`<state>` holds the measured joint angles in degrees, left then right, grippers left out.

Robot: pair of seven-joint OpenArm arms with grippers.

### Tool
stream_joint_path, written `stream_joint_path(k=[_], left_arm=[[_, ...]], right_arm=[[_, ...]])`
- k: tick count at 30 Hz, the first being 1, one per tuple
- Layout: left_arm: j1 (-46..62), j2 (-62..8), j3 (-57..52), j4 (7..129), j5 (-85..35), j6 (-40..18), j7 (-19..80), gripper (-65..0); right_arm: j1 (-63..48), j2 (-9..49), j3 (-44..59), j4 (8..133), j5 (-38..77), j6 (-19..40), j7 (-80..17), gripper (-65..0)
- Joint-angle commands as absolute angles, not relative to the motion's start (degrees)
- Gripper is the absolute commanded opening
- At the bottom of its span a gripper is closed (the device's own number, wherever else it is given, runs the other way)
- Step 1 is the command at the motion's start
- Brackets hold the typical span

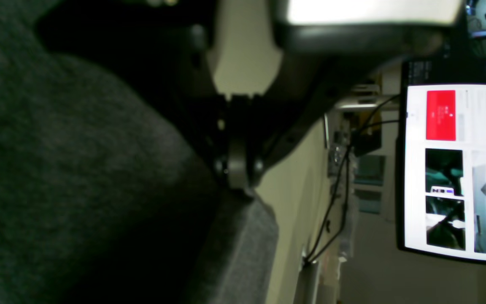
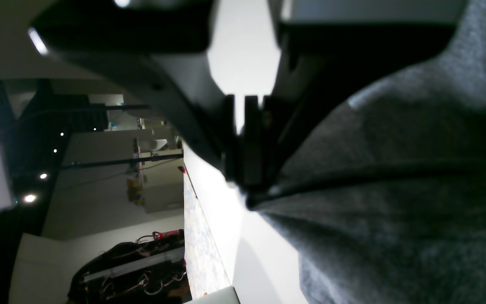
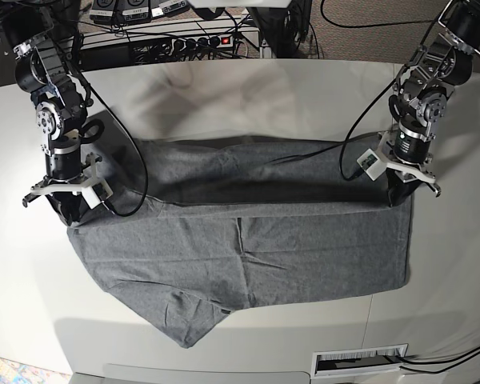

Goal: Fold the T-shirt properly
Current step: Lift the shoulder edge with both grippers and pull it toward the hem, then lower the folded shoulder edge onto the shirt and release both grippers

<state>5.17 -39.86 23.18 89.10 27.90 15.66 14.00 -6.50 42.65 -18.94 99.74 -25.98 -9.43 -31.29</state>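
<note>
Both arms pointing down – left gripper (image 3: 403, 194), right gripper (image 3: 70, 213) pinching T-shirt (image 3: 248, 256)

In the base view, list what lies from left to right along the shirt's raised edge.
right gripper, pinching the corner → T-shirt, its lifted edge stretched between the arms → left gripper, pinching the other corner.
</note>
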Motion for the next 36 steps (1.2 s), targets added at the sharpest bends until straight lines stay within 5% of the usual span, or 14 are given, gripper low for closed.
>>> stream_joint_path(k=[1,6,9,13,19,23,29,36], left_arm=[[4.4,-40.8,22.6,89.7,28.2,17.2,13.5,-65.0],[4.2,-40.8,22.6,89.7,28.3,17.2,13.8,-64.3],[3.9,-40.8,22.6,89.7,28.4,17.1,14.6,-51.9],[3.9,-40.8,22.6,89.7,28.4,16.6,14.6,-46.7],[4.0,-40.8,22.6,91.7,28.2,16.0,17.6,-47.6],[4.0,-40.8,22.7,95.8,27.7,14.0,21.6,-65.0],[3.9,-40.8,22.6,99.1,18.2,0.8,24.4,-65.0],[4.0,-40.8,22.6,99.0,13.0,-6.4,27.6,-65.0]], right_arm=[[-5.5,43.3,-18.3,100.4,-26.8,-11.0,-31.3,-65.0],[-5.5,42.0,-18.3,100.4,-26.8,-10.9,-31.6,-65.0],[-5.5,41.6,-18.3,100.4,-27.1,-10.9,-32.2,-51.0],[-5.5,41.6,-18.3,100.4,-28.2,-10.9,-34.3,-49.5],[-5.6,41.6,-18.3,100.4,-28.5,-8.7,-37.8,-49.6],[-5.6,41.6,-18.3,100.5,-27.0,-2.5,-41.9,-61.9],[-5.6,41.6,-18.3,100.5,-20.4,4.8,-44.2,-65.0],[-5.6,41.6,-18.3,105.4,-7.1,13.0,-47.3,-65.0]])
